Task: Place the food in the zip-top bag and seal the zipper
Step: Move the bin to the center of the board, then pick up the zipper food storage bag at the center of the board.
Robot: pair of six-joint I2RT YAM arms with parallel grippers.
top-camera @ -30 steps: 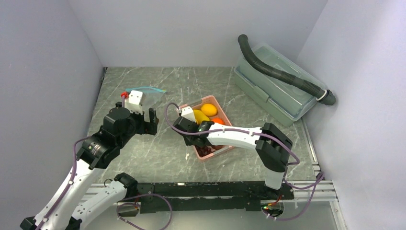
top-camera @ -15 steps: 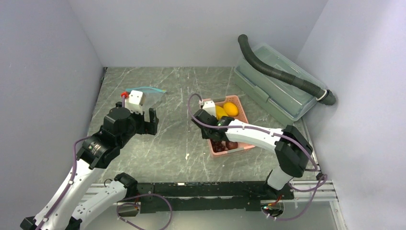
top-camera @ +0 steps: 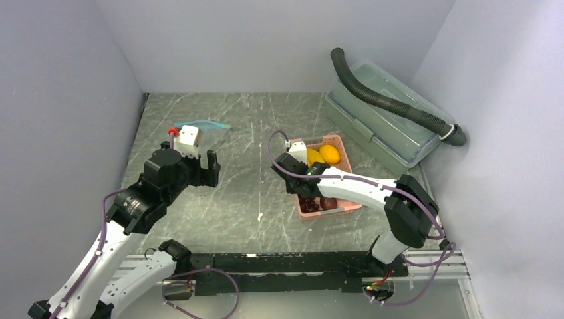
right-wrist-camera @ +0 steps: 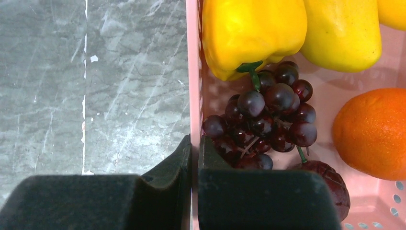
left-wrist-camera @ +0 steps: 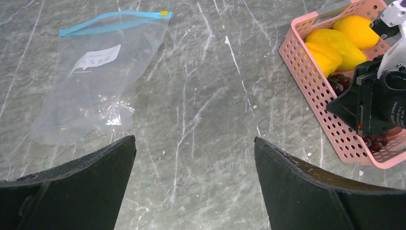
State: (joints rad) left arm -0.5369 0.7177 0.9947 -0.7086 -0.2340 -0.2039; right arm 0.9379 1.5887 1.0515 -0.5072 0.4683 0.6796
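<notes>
L gripper: fingers spread wide, nothing held, hung over grey marble table. Zip-top bag is seen lying flat on table ahead-left of it, empty, well apart from pink basket. Zipper is seen along bag's far edge; its two strips appear parted at mid-length.

R gripper: fingers pinched shut on pink basket's left wall, one pad outside, one inside.

All food is found in the basket:
- yellow bell pepper and yellow oblong fruit at far end
- dark purple grapes just beside inner finger
- orange to the right
- dark reddish-brown fruit touching grapes, near side

Lidded clear box w/ grey hose across it is noted far right.
</notes>
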